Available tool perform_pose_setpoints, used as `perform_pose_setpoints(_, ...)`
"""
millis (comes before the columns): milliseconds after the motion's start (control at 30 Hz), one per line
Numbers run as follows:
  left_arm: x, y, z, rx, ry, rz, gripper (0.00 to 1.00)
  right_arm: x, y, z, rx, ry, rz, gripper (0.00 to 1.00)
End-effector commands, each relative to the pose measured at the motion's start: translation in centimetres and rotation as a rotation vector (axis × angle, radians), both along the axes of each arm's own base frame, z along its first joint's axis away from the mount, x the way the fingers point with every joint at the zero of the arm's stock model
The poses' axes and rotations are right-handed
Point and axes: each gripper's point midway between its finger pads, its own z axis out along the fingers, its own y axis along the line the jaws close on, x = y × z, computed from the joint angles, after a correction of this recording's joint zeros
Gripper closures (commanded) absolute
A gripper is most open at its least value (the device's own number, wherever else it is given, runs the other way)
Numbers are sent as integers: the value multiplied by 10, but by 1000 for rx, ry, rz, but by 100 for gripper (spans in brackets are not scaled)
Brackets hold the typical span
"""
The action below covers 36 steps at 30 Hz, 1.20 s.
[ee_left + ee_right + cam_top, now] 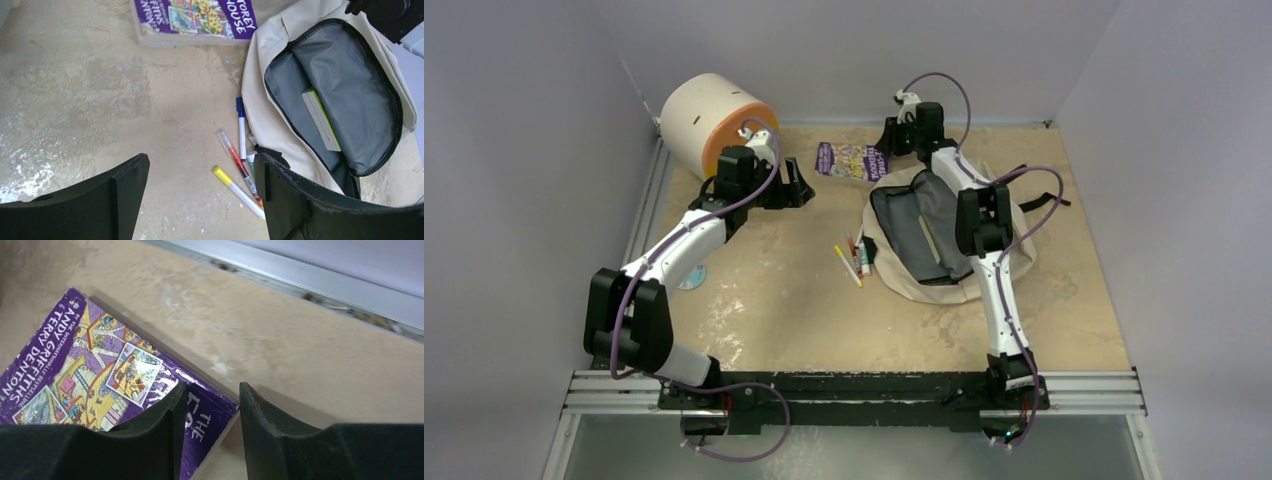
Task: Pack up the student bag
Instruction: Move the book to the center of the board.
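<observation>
Firstly, right claw (212,390): upper middle of the overhead view, low over the table (824,310). Its fingers are part-way apart and straddle one corner of a purple book (100,370), one finger over the cover and the other past the edge. Whether they press on it cannot be told.

Purple book: flat on the table near the metal rail (325,275) at the back, just beside the upper left edge of the bag (914,290).

Bag: beige, lying flat at centre right of the overhead view, with the right arm crossing above it. The main pocket is unzipped and the dark lining (350,90) shows. A thin green-edged pad (320,117) lies inside.

Pens: a blue one (241,127), a red one (237,160) and a yellow one (237,187), loose on the table just left of the bag.

Left claw (200,165): upper left of centre in the overhead view. Its fingers are wide apart with nothing between them, and it hangs above bare table.

Cream drum (709,120): orange front, upper left corner, just beside the left claw.
</observation>
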Motion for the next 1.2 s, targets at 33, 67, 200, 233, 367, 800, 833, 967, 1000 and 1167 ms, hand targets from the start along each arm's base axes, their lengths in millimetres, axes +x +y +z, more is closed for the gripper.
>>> perform_pose_setpoints(33,8,4,22,0,-81,2,24,-69,66,-38,-107,107,300,59)
perform_pose_setpoints(67,8,5,22,1,-82,4,24,-74,70,-39,-113,106,323,59)
perform_pose_setpoints(200,8,10,23,13,-80,31,24,-94,86,-38,-136,96,417,59)
perform_pose_setpoints(233,8,13,23,19,-79,44,24,-98,90,-39,-142,96,438,59)
perform_pose_setpoints(367,6,23,25,40,-69,98,24,-118,105,-42,-187,88,533,60)
perform_pose_setpoints(800,-45,68,13,77,65,316,24,-191,150,-55,-256,93,762,58)
perform_pose_setpoints(833,-51,70,12,76,73,319,24,-196,153,-55,-249,100,771,58)
perform_pose_setpoints(967,-66,80,11,84,90,363,24,-212,161,-52,-236,115,784,58)
perform_pose_setpoints(1000,-71,81,9,83,98,368,24,-216,162,-51,-228,122,785,58)
perform_pose_setpoints(1167,-89,88,-1,73,146,412,23,-234,165,-36,-157,152,742,58)
